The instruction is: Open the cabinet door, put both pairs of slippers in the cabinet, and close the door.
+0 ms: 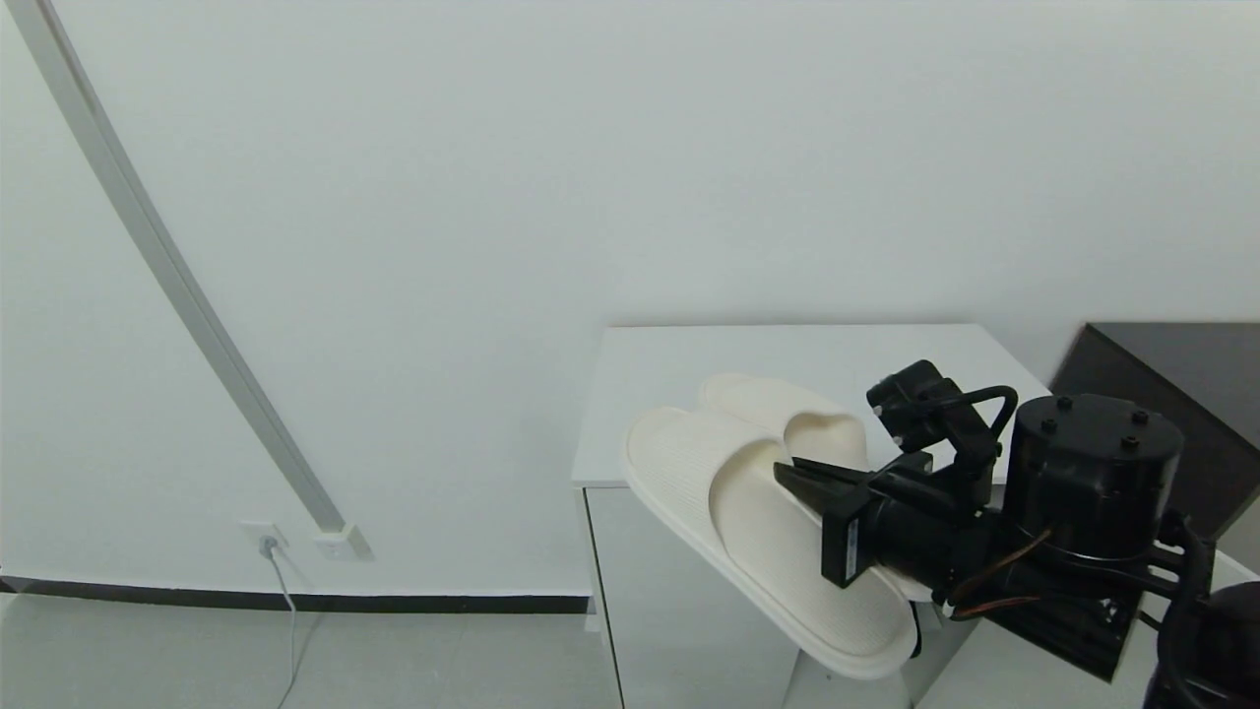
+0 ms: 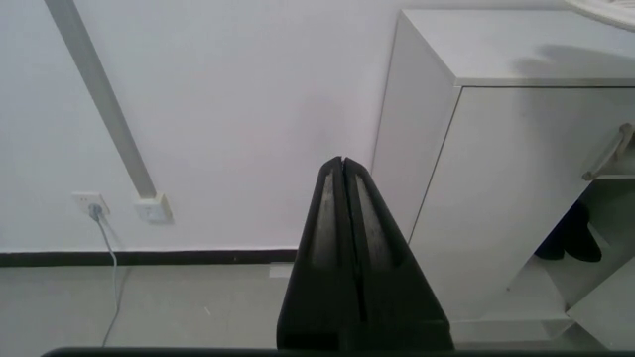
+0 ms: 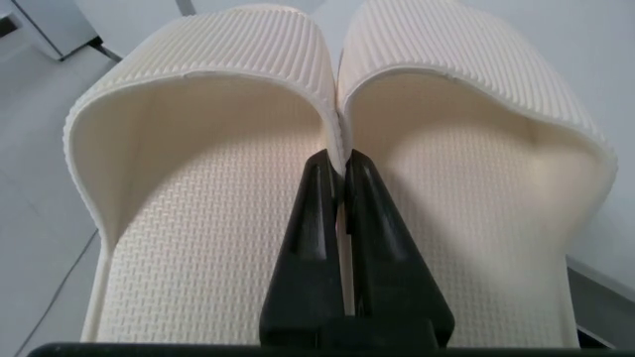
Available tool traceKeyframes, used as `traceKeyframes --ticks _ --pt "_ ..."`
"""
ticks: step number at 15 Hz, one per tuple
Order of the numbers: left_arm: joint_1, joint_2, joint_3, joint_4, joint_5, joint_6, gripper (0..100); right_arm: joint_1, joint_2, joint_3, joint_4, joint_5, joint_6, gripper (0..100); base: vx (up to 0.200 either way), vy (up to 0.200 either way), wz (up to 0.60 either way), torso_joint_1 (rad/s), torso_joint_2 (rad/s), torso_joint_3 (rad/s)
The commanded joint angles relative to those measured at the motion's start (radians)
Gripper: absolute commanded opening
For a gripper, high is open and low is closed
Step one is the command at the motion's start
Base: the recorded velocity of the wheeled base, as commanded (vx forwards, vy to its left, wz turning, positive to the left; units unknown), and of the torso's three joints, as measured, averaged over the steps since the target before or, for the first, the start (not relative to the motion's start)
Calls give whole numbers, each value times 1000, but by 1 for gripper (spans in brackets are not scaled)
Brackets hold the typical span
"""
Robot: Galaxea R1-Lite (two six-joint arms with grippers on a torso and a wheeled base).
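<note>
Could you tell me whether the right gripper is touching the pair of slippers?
Touching. The right wrist view shows the right gripper shut on the slippers, clamping their two inner edges together where they meet.

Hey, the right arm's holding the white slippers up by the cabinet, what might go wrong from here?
1. The right pincer pinches only the touching inner edges of the two slippers, so one could slide free in transit.
2. The slippers hang tilted over the front edge of the cabinet top, and lowering them may snag that edge.
3. A dark shoe seems to sit inside already and may crowd the space.
</note>
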Motion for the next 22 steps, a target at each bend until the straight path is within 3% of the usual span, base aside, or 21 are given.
traceKeyframes --ticks 1,8,22 --pt "0 1 0 0 0 -1 0 0 -1 2 1 1 0 0 -200 0 0 2 2 2" --pt "0 1 0 0 1 -1 0 3 0 8 1 1 0 0 -200 0 0 -1 3 3" --pt "0 1 0 0 1 -2 0 3 -20 39 -2 -9 -2 0 0 0 0 0 0 0"
